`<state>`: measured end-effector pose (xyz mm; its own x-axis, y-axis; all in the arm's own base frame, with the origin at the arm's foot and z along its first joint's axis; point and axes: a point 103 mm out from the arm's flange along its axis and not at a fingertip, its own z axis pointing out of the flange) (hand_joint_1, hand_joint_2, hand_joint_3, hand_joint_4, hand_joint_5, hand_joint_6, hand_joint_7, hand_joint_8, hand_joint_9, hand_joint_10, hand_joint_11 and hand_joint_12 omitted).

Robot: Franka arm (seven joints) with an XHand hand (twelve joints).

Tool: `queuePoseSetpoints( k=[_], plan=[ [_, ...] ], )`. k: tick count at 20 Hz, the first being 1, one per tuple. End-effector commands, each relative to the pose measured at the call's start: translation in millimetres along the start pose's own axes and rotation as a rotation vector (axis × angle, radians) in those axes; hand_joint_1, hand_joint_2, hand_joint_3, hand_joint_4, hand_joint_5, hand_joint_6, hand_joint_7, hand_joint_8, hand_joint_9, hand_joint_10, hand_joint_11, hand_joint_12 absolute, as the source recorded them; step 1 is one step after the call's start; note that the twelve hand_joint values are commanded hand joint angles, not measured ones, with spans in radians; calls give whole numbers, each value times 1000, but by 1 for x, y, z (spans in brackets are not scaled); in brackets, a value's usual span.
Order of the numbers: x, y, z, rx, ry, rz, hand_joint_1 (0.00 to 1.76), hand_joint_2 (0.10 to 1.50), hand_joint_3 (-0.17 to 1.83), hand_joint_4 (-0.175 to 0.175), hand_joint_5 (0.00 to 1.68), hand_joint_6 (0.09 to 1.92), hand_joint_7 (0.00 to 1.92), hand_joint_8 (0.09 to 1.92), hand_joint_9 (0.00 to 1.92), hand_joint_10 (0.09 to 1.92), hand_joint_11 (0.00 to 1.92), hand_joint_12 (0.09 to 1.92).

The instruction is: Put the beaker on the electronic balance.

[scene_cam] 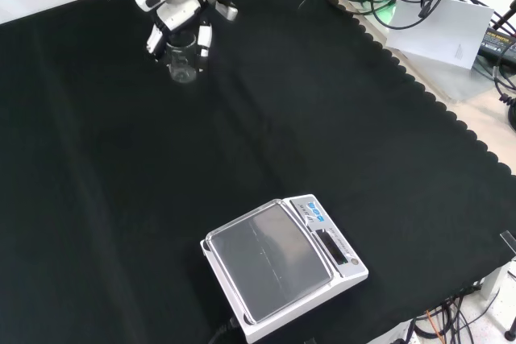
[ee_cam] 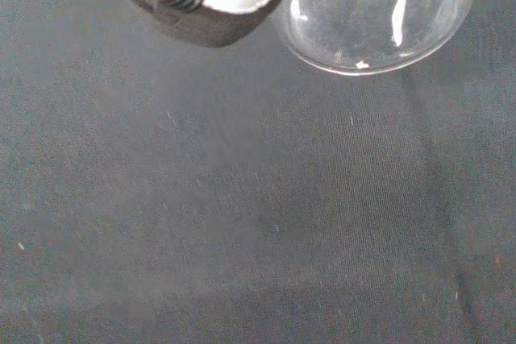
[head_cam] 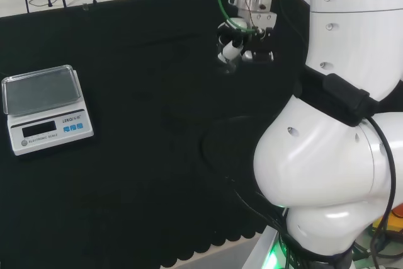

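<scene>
my hand (scene_cam: 179,18) was black and white | the beaker (scene_cam: 183,60) in it was clear glass | the balance (scene_cam: 282,267) was white with a grey pan and blue buttons | the cloth (scene_cam: 322,118) was plain black, scalloped at its edge

On the black cloth (scene_cam: 266,118): 1 clear glass beaker (scene_cam: 183,60), 1 electronic balance (scene_cam: 282,267) w/ 1 weighing pan (scene_cam: 270,259). Also 1 robot hand (scene_cam: 179,18), 1 white arm (head_cam: 340,143).
</scene>
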<state>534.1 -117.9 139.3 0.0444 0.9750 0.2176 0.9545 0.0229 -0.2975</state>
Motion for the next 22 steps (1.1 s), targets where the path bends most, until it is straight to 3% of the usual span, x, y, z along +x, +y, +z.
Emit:
queuePoseSetpoints(
  k=[1,2,5,8,11,14,21,22],
  plan=[
    [14,-10,-26,-17,-33,-19,1320,1274,14,-175,611,1538,503,1569,806,1510,1108,1196],
    [18,-10,-26,-15,-35,-23,1320,1274,13,-175,612,1537,503,1569,807,1509,1108,1197],
    [26,-11,-32,-14,-35,-43,1316,1250,10,-93,651,1475,563,1533,863,1441,1111,1198],
    [38,-9,-41,-10,-39,-65,1317,1242,10,-78,665,1455,579,1521,878,1420,1113,1194],
    [67,-10,-49,-12,-48,-105,1317,1240,11,-77,670,1450,580,1520,880,1417,1113,1192],
    [118,-8,-56,-14,-49,-162,1318,1240,11,-78,672,1448,580,1519,880,1416,1112,1192],
    [264,4,-49,21,-90,-354,1321,1229,17,-80,689,1429,591,1504,890,1398,1109,1187],
    [282,6,-45,30,-93,-378,1324,1236,20,-115,673,1452,571,1514,871,1419,1106,1188]
  ],
)
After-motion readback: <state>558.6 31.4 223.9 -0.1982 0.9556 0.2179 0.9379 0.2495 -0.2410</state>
